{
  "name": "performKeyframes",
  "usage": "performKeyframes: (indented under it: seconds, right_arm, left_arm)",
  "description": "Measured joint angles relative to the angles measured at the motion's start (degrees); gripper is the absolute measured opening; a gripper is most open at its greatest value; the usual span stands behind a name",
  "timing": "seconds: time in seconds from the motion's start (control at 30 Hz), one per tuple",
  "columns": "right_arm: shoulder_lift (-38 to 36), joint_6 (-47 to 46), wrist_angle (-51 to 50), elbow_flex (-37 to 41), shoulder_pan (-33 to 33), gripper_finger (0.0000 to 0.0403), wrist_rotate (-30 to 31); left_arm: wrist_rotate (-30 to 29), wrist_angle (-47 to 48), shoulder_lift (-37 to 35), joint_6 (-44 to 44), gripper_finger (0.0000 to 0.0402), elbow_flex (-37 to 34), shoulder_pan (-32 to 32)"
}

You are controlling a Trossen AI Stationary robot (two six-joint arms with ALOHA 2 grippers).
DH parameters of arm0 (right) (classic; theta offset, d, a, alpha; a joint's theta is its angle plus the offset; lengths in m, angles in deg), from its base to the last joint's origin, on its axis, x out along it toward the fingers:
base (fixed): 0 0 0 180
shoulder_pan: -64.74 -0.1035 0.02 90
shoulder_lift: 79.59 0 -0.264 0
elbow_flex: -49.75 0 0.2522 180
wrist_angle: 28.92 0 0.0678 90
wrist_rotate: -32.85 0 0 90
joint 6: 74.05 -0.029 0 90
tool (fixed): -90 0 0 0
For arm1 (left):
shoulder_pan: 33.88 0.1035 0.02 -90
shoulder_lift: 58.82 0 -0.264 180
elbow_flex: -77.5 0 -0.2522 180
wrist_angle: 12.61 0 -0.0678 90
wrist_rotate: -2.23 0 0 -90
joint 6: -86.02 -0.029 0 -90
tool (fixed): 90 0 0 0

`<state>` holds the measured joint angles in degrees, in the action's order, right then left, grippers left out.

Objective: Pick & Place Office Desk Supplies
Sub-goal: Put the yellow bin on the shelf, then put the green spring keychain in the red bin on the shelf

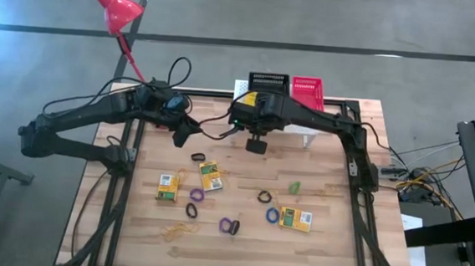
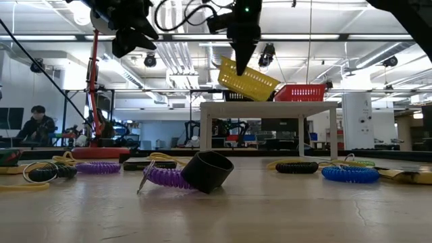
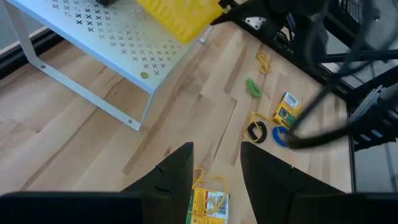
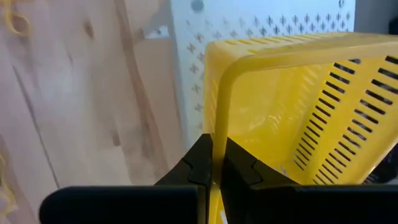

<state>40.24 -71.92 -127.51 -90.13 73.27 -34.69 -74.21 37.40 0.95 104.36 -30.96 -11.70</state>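
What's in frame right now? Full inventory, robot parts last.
yellow tray: 1, tilted, lifted above the stand, held by its rim
red tray: 1, on the stand
black tray: 1, on the stand
white perforated stand: 1, table's far edge
card boxes: 3, yellow-green, mid-table
small rings: several, purple, black, blue, one green, scattered
yellow rubber bands: a few, near front left
red desk lamp: 1, beyond far left corner
person: 1, seated in the background
left tool: open, empty, above the table
right tool: shut on the yellow tray's rim
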Motion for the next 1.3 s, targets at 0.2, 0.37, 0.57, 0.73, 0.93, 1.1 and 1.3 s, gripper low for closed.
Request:
performKeyframes:
  seconds: [0.2, 0.37, 0.57, 0.73, 0.93, 1.1, 1.3]
  right_arm:
    - [-0.07, 0.94, -0.77, 0.93, 0.08, 0.0013, 0.00]
    - [-0.09, 1.90, -0.82, 2.67, 0.18, 0.0013, 0.11]
    - [-0.09, 1.10, -0.58, 3.37, 0.11, 0.0034, 0.02]
    - [-0.09, 1.04, -0.29, 2.97, 0.11, 0.0081, 1.25]
    - [-0.09, 1.04, -0.31, 2.86, -0.04, 0.0126, 9.82]
    - [-0.26, 1.06, -0.31, 2.84, -0.59, 0.0143, 10.08]
    - [-1.36, 1.28, -0.27, 2.82, -2.45, 0.0153, 10.10]
  left_arm:
    - [0.00, 0.04, 0.00, -0.15, 0.0138, 0.00, 0.00]
    - [0.00, 0.04, 0.00, -0.15, 0.0138, 0.00, 0.00]
    - [0.00, 0.04, 0.00, 0.05, 0.0138, 0.02, 0.00]
    - [0.00, 0.02, 0.00, 0.07, 0.0138, 0.02, -0.02]
    - [0.00, 0.04, 0.00, 0.07, 0.0138, 0.02, -0.02]
    - [0.00, 0.03, 0.00, 0.09, 0.0138, 0.04, 0.00]
    - [0.00, 0.03, 0.00, 0.09, 0.0138, 0.04, 0.00]
